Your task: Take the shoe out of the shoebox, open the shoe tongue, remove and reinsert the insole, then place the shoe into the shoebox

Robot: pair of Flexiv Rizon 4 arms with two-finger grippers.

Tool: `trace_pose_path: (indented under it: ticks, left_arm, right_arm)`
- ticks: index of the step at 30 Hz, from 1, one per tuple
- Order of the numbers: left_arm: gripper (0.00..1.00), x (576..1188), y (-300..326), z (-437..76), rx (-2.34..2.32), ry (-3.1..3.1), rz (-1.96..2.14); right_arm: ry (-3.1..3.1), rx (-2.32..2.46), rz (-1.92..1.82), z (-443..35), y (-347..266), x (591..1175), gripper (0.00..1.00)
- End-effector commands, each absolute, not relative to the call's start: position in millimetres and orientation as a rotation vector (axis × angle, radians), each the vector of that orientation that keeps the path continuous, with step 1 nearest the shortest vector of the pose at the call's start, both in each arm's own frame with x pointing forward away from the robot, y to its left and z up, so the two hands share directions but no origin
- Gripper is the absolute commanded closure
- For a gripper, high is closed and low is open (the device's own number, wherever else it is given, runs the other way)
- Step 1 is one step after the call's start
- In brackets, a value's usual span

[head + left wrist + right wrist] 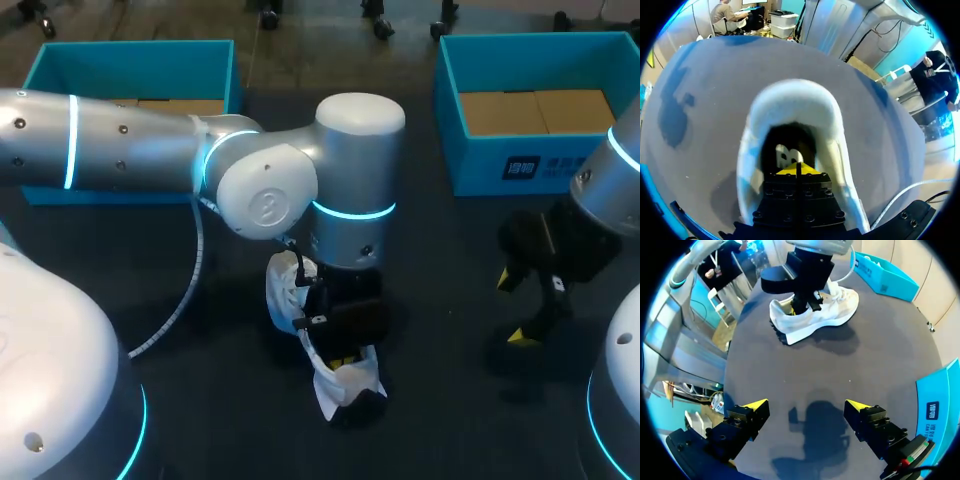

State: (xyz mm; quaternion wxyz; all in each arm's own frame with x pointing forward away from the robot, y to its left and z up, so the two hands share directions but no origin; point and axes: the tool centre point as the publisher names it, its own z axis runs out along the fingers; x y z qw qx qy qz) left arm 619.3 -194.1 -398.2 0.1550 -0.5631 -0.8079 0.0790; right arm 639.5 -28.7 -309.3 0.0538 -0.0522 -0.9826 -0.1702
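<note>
A white shoe (340, 385) lies on the dark table near the middle, outside both boxes. My left gripper (345, 360) points down into its opening. In the left wrist view the left gripper (797, 169) is shut, its yellow tips pressed together just inside the heel end of the shoe (790, 100), above the insole (784, 155) with its printed mark. Whether the tips pinch the insole I cannot tell. My right gripper (514, 308) hangs open over bare table to the right of the shoe. From the right wrist, the right gripper (806, 405) is empty, with the shoe (835, 315) well ahead of it.
A blue shoebox (130, 60) stands at the back left and a second blue shoebox (540, 170) at the back right, both showing cardboard inside. The second box's wall (940, 405) is close beside my right gripper. A grey cable (185, 300) trails from the left arm.
</note>
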Motion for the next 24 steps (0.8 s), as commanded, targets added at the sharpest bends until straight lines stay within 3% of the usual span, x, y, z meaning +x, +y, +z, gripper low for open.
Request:
trace_pose_path:
  ticks: [1, 15, 24]
  left_arm:
    - [1.0, 607.7, -188.0, -380.0, -1.625, -2.355, 0.244]
    - [1.0, 600.4, -205.6, -408.0, -1.599, -2.364, 0.159]
    - [1.0, 606.7, -189.6, -385.8, -1.613, -2.39, 0.1]
  right_arm:
    - [-2.987, -0.16, -0.515, -309.8, -28.3, 638.7, 0.0]
    - [-2.987, -0.16, -0.515, -309.8, -28.3, 638.7, 0.0]
    - [-2.987, -0.16, -0.515, -309.8, -28.3, 638.7, 0.0]
